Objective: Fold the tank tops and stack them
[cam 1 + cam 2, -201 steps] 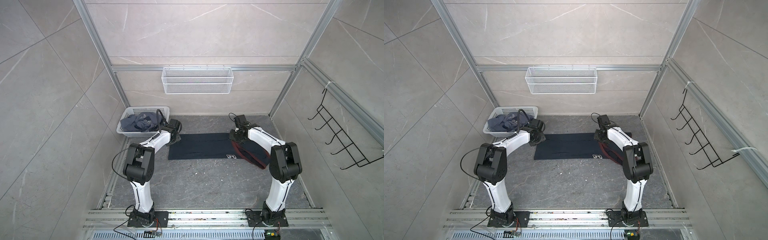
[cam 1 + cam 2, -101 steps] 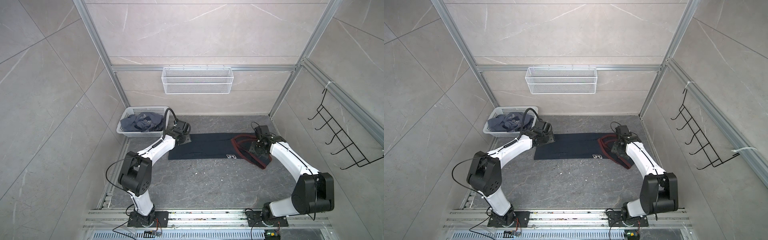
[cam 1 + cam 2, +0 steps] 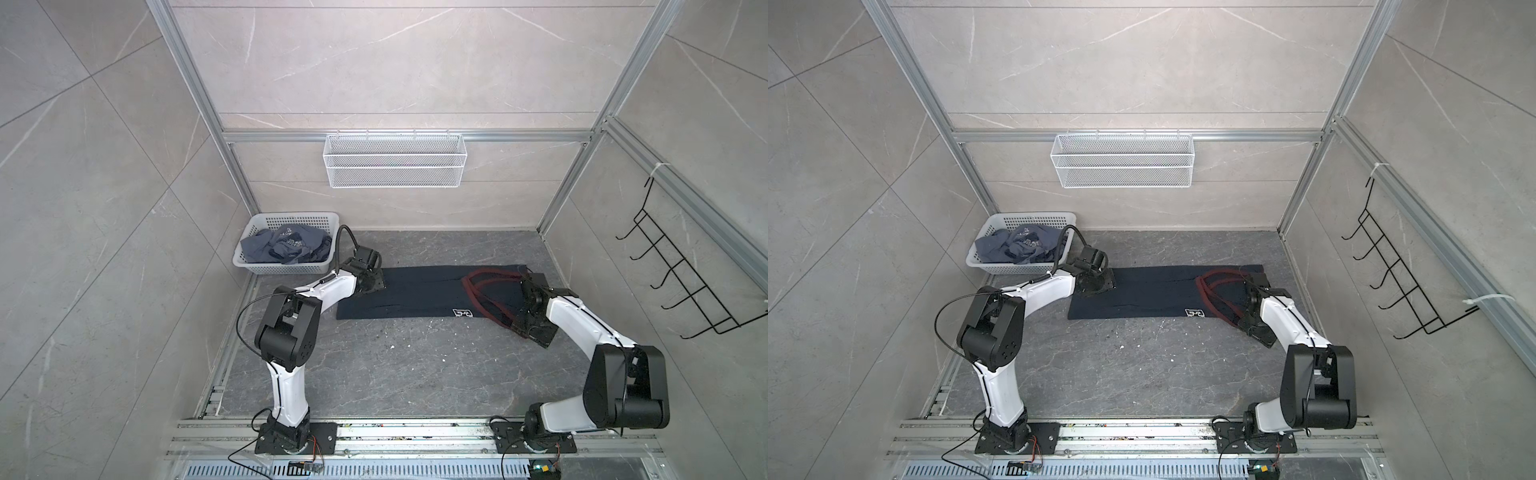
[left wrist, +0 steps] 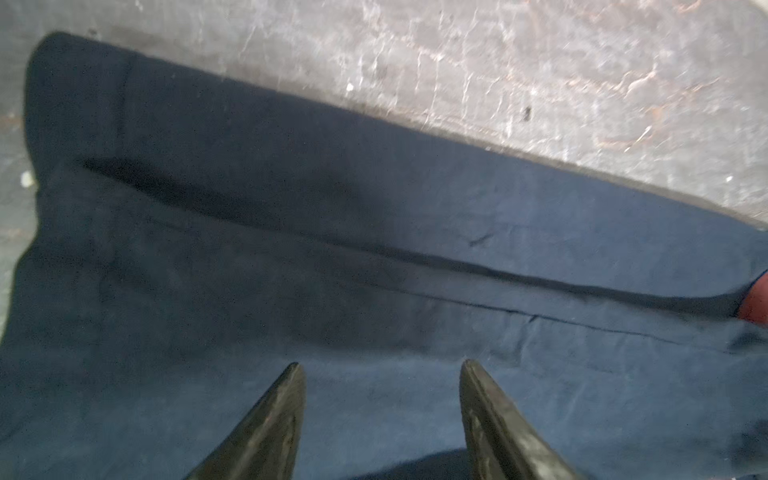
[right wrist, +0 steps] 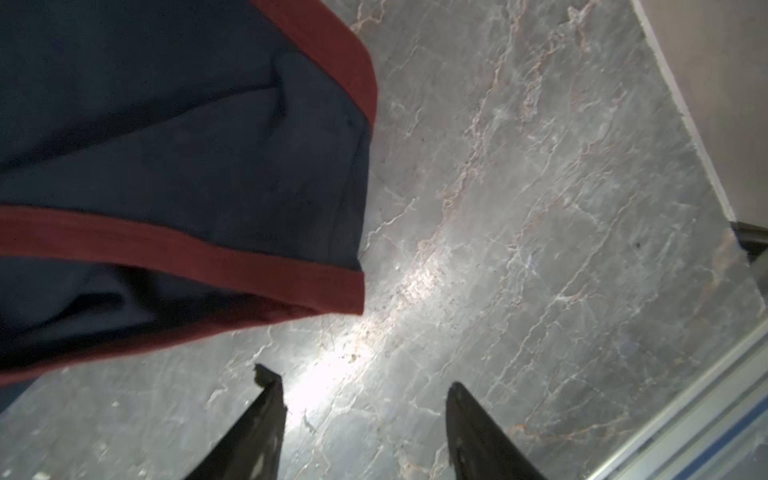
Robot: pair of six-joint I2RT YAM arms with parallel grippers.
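Navy tank top [image 3: 415, 297]: strap end hidden behind right arm [image 3: 577, 320]; print unreadable.

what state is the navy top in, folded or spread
Partly folded: the navy top lies flat as a long narrow strip, a fold edge running along its length.

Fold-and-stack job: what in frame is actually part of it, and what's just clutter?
In the job:
- navy tank top with red trim, laid out in a long strip
- blue-grey tank top, crumpled in the white basket
- left pincer and right pincer, both open

Just there:
- white basket
- wire shelf on the back wall
- black hook rack on the right wall
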